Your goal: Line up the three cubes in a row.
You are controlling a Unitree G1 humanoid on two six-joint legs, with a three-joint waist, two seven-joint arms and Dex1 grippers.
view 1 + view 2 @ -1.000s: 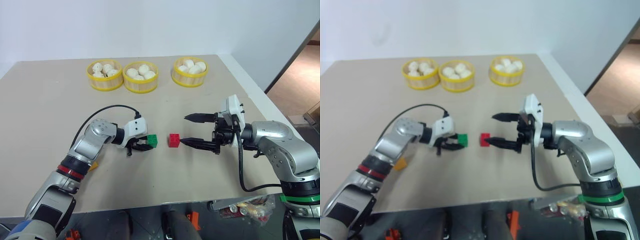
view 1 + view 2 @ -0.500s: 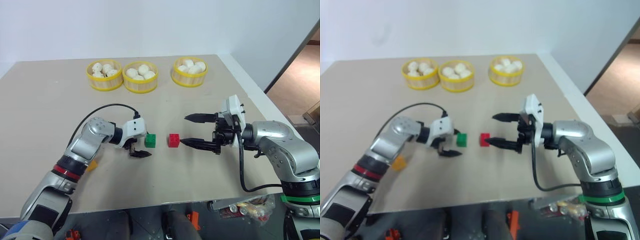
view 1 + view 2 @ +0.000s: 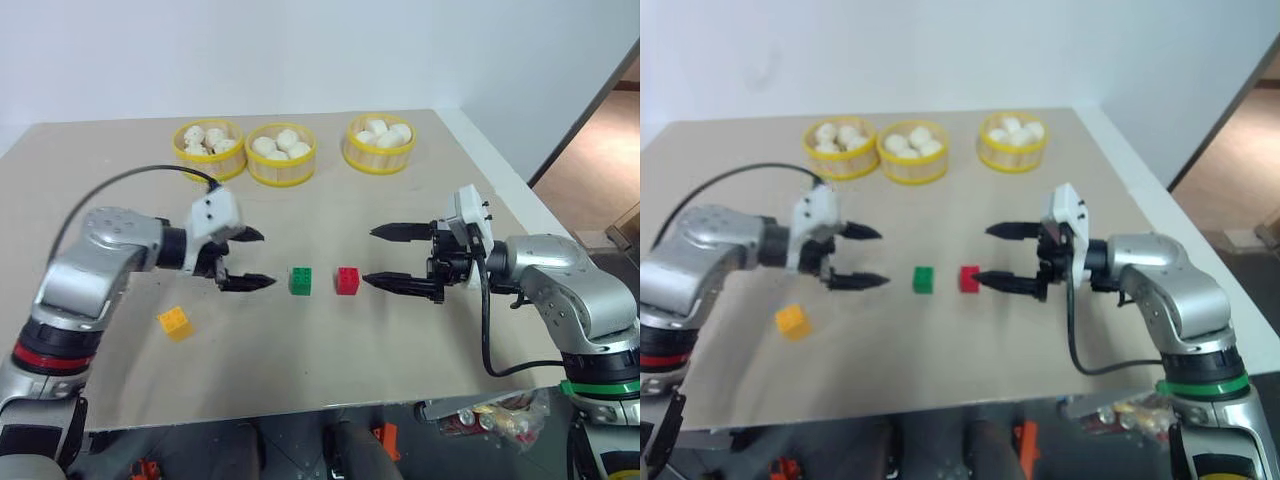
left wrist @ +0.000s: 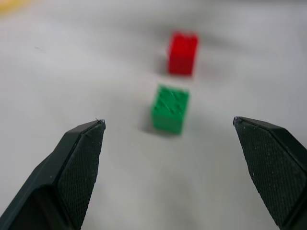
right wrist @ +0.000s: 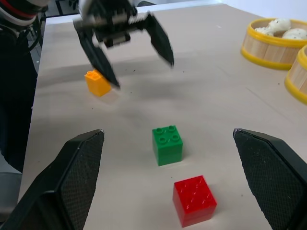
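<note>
Head views look down over the table; both wrist views face, closer, the green cube and red cube.

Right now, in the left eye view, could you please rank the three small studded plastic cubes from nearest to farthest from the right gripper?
1. The red studded plastic cube, just beyond the right gripper, beside its lower finger.
2. The green studded plastic cube, next along, close beside the red one.
3. The yellow-orange studded plastic cube, far off on the table's left side, below the left arm.
</note>
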